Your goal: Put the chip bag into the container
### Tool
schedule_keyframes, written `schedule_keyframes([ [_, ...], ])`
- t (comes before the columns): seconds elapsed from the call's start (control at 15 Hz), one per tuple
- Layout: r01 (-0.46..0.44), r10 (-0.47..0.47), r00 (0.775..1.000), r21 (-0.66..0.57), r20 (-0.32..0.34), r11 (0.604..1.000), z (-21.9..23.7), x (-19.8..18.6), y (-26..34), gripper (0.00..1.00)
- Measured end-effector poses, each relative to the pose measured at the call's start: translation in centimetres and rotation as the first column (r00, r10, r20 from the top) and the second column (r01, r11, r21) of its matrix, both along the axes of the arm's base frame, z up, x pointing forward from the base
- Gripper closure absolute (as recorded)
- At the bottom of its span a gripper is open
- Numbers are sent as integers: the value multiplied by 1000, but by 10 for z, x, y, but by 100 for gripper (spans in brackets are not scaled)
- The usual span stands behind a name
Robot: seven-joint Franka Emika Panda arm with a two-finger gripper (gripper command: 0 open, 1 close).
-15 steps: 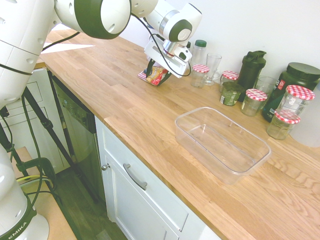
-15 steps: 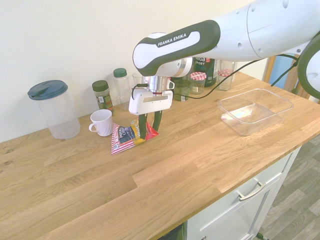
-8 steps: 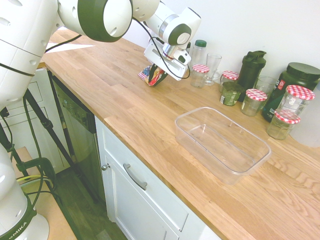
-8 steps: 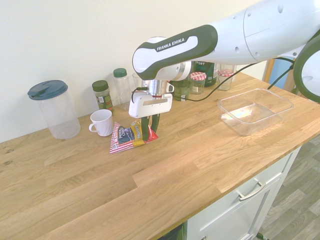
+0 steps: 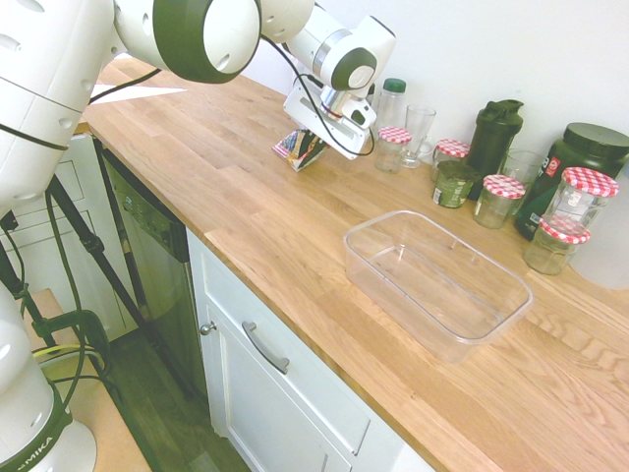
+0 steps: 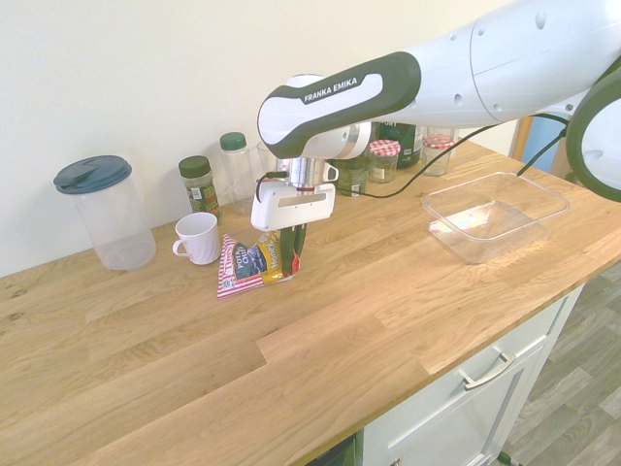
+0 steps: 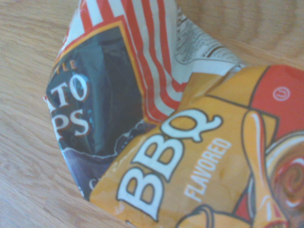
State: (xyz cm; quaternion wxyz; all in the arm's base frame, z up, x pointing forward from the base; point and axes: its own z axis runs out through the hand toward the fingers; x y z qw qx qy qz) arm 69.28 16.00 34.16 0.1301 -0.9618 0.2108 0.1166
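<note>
- The gripper (image 6: 290, 258) is down on the chip bag (image 6: 254, 263), its fingers pinched together on the packet's crumpled right-hand end, as the second exterior view shows it.
- The bag looks bunched up where it is squeezed; the striped end rests on the wooden counter (image 6: 320, 340), close to a white mug (image 6: 199, 237).
- From close up, the wrist view is filled with the creased packet (image 7: 156, 142), yellow "BBQ" panel beside a dark panel and red-and-white stripes, with wood all around it.
- So the grasp seems made, but the bag does not look lifted: I judge the pick-up only just secured.
- The container (image 5: 435, 282) sits empty near the front edge of the counter, well apart from the bag, with bare worktop between them.
- Jars with red-checked lids (image 5: 500, 200) and bottles stand along the wall behind the tub, clear of the path.
- Left to do: lift, carry the bag across to the tub, let it go inside.
</note>
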Motion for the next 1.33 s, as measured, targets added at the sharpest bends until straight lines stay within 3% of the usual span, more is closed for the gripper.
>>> schedule_keyframes([
  [0.27, -1, 1, 998, -1, 61, 1000, 55, -7, -5, 100],
  [0.53, 11, -9, 989, -14, 146, 1000, 148, -47, -23, 100],
  [0.87, 130, -128, 966, 8, 223, 991, 241, -125, -148, 100],
  [1.07, 190, -195, 952, 48, 237, 981, 241, -171, -244, 100],
  [1.33, 233, -248, 945, 94, 212, 968, 197, -215, -342, 100],
])
